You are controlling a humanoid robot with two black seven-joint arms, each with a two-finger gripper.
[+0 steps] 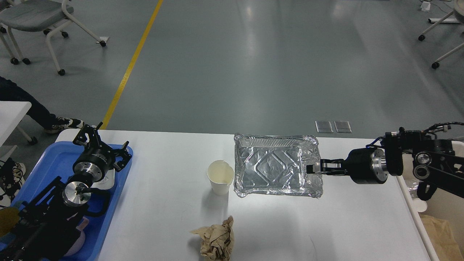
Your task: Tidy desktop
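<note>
Foil tray clamped by its right rim in my right pincer, while paper cup and crumpled napkin litter the tabletop; my left pincer hangs released over the blue tray.

A single head view looks forward and down over the desktop, floor beyond it.

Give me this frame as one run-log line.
right gripper: shut on foil tray rim | foil tray: beside paper cup | left gripper: over blue tray | crumpled paper: on desktop
</note>
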